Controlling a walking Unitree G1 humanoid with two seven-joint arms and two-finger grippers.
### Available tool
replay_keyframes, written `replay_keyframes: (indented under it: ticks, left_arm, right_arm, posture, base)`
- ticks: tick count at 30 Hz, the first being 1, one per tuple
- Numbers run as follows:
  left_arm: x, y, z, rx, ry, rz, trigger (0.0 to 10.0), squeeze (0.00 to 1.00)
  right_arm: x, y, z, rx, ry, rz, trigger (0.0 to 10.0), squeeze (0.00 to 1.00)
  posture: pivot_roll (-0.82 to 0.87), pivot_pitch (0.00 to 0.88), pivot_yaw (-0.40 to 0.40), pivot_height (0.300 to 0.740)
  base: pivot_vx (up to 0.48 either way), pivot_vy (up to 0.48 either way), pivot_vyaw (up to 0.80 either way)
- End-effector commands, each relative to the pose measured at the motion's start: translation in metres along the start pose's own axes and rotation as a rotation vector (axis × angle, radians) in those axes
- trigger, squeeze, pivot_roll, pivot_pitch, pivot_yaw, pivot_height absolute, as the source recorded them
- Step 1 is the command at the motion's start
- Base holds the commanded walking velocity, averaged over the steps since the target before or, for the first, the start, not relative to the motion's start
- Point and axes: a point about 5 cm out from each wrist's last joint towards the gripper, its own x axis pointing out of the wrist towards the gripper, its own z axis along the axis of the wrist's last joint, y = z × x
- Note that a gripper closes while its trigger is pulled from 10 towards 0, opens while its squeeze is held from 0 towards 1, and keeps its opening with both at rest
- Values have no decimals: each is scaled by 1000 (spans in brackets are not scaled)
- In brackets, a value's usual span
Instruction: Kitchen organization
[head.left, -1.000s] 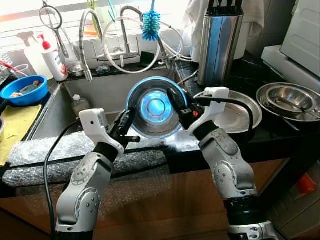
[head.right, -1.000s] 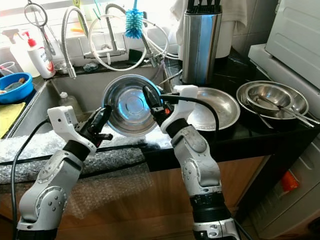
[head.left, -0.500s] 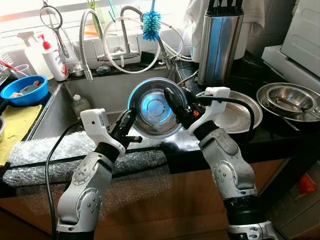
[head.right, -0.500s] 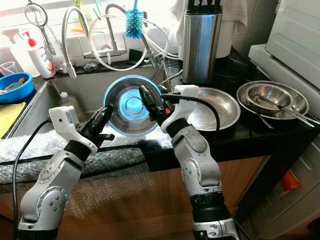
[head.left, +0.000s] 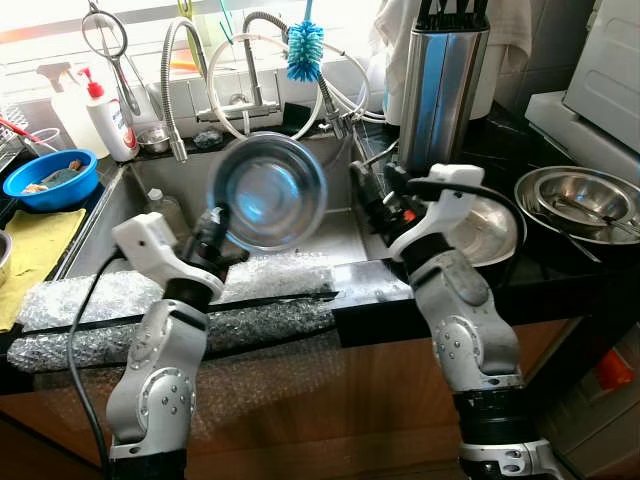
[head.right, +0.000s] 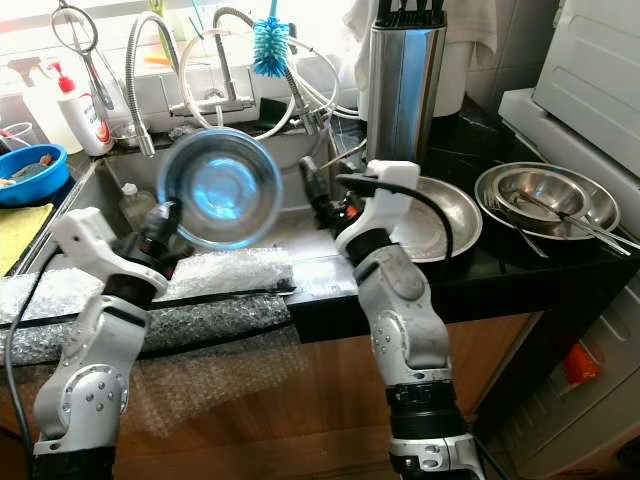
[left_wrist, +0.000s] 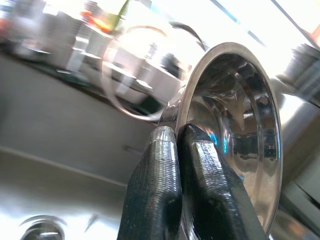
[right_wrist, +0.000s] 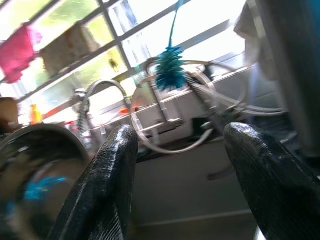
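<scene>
- The left hand (head.left: 212, 232) has its two black fingers (left_wrist: 165, 190) pinched together on the rim of a steel bowl (head.left: 268, 192), holding it on edge in the air over the near edge of the sink (head.left: 190, 185), hollow side facing the robot.
- The right hand (head.left: 372, 196) stands just beside the bowl, fingers (right_wrist: 112, 170) spread apart and gripping nothing, above the front edge of the desk (head.left: 560, 265).
- My guess is the bowl is being carried off by the left arm alone. A rim pinch on a slick, tilted bowl can swivel, so I'd move slowly, keep the grip tight, and set it down flat before letting go.
- Bubble wrap (head.left: 120, 300) lies along the front edge of the desk, below the left arm.
- To the right, a wide steel dish (head.left: 495, 228) sits on the dark desk, and near the right edge is a stack of steel bowls (head.left: 575, 200) with a utensil in it.
- At the left edge sits a blue bowl (head.left: 45, 180).
- At the back stand a tall knife block (head.left: 440, 85), a soap bottle (head.left: 105, 115), the tap (head.left: 250, 60) with its hoses, and a blue brush (head.left: 304, 50) hanging by the bright window.
</scene>
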Motion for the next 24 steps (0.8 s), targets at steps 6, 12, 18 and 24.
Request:
replay_keyframes:
  ticks: [6, 12, 18, 24]
  left_arm:
    - [6, 17, 16, 140, -100, 143, 4745, 0]
    - [5, 27, 11, 299, -76, 140, 10000, 0]
    - [6, 32, 5, 414, -62, 116, 10000, 0]
    - [8, 34, 0, 441, -63, 112, 10000, 0]
  right_arm:
    - [-5, 10, 7, -14, -45, 27, 10000, 0]
    - [-30, 11, 3, -70, -52, 19, 10000, 0]
    - [-58, 11, -5, -216, -20, 12, 10000, 0]
    - [-89, 1, -25, -462, 60, 22, 10000, 0]
  posture:
    - [-102, 0, 100, 740]
    - [-118, 0, 106, 740]
    - [-131, 0, 112, 740]
    - [-139, 0, 116, 740]
  base:
    - [0, 0, 0]
    - [0, 0, 0]
    - [0, 0, 0]
    - [0, 0, 0]
